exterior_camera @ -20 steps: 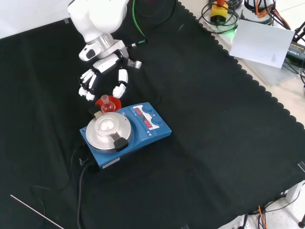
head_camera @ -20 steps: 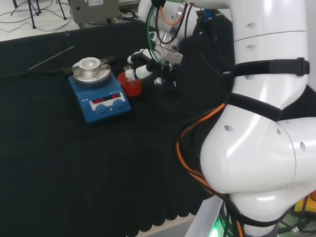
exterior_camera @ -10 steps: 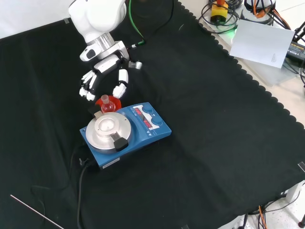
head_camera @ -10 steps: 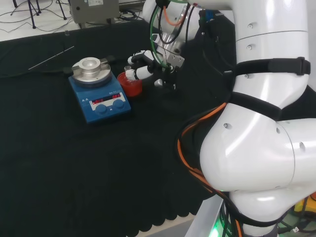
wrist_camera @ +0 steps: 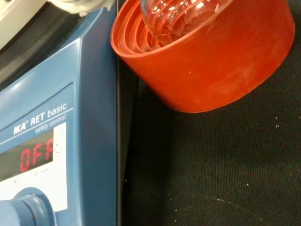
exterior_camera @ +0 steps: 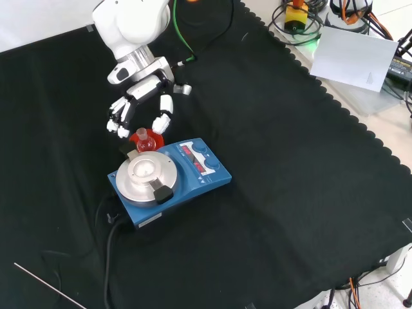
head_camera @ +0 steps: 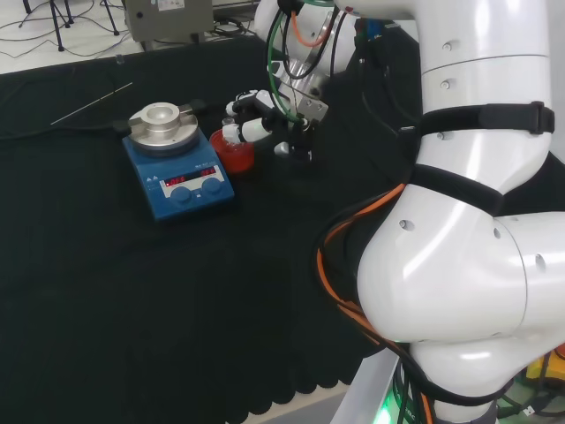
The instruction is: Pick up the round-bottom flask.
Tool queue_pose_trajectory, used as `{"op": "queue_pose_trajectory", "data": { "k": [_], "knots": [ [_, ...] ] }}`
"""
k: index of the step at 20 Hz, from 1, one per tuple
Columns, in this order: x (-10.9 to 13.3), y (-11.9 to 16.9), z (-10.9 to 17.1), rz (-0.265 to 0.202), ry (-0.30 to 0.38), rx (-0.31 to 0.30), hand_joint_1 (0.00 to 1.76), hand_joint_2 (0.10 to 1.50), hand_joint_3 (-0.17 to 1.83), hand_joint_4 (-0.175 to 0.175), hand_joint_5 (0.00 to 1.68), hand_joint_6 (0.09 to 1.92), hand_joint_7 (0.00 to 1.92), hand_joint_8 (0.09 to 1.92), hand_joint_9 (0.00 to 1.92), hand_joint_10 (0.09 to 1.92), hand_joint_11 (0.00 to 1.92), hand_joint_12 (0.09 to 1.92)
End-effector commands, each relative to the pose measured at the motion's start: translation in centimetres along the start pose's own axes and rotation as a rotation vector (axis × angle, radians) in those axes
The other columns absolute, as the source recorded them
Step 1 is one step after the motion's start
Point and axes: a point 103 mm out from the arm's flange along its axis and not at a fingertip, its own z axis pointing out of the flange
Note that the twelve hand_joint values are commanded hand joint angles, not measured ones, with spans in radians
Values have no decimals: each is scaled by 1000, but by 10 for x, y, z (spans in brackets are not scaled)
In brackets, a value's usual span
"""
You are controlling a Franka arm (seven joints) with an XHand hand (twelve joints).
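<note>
In the head view, a blue hotplate stirrer [head_camera: 179, 168] with a round, brushed-metal top plate stands at the left. Just to its right sits the red ribbed ring stand [head_camera: 233, 152], smooth-walled outside, cradling the clear glass round-bottom flask [head_camera: 231, 132]. Right of it hangs the black and white hand [head_camera: 265, 119], fingers spread and relaxed on either side of the flask's neck, gripping nothing.

Hand [head_camera: 265, 110] over round-bottom flask [head_camera: 231, 134] in red stand [head_camera: 232, 152], fingers [head_camera: 253, 130] spread; blue hotplate [head_camera: 177, 172] beside
</note>
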Motion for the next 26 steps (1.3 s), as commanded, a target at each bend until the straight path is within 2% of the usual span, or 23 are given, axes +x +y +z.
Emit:
{"op": "queue_pose_trajectory", "data": {
  "k": [1, 23, 26],
  "knots": [
    [1, 1, 1, 0, 7, 6, 739, 697, 546, -31, 615, 87, 151, 529, 263, 650, 0, 1199],
    [4, 9, 6, 2, -5, -7, 758, 711, 516, -19, 765, 144, 181, 529, 295, 642, 0, 1188],
    [4, 10, 6, 2, -5, -16, 766, 728, 487, -16, 748, 318, 200, 514, 313, 623, 0, 1195]
  ]
}}
